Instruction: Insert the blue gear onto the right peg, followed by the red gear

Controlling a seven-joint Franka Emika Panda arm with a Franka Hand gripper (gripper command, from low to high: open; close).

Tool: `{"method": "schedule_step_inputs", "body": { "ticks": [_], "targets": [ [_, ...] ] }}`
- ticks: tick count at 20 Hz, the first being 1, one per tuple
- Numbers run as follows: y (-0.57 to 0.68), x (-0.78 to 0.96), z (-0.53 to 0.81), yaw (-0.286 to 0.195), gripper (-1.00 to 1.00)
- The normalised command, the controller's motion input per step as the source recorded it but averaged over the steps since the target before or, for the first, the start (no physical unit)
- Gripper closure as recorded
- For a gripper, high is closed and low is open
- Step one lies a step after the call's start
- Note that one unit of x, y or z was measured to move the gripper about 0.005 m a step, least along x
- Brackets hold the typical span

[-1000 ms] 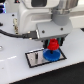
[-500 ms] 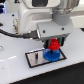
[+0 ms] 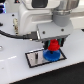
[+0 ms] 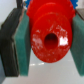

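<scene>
Exterior view: gripper (image 3: 53,44) closed around the red gear (image 3: 53,46), held just above the blue gear (image 3: 51,54). Blue gear already lying on the black-edged grey plate (image 3: 34,59), toward the exterior view's right end, seemingly seated there on the right peg, its black tip showing. Thus second step in hand: placing the red gear.

Wrist view: red gear (image 4: 49,39) clamped between green pads (image 4: 23,40), centre hole clearly visible, nothing of the peg seen through it.

Next, probably: lowering straight, keeping hole over peg, then opening.
</scene>
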Motion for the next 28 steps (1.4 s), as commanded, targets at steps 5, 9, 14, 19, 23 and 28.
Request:
{"method": "schedule_step_inputs", "body": {
  "ticks": [5, 9, 14, 19, 23, 28],
  "targets": [
    [-0.09, 0.28, 0.36, 0.0, 1.0],
    [-0.09, 0.15, 0.38, 0.0, 1.0],
    [-0.16, 0.28, 0.12, 0.0, 1.0],
    [-0.15, 0.31, -0.2, 0.0, 1.0],
    [-0.04, 0.18, -0.27, 0.0, 1.0],
    [0.03, 0.03, -0.16, 0.0, 1.0]
  ]
}}
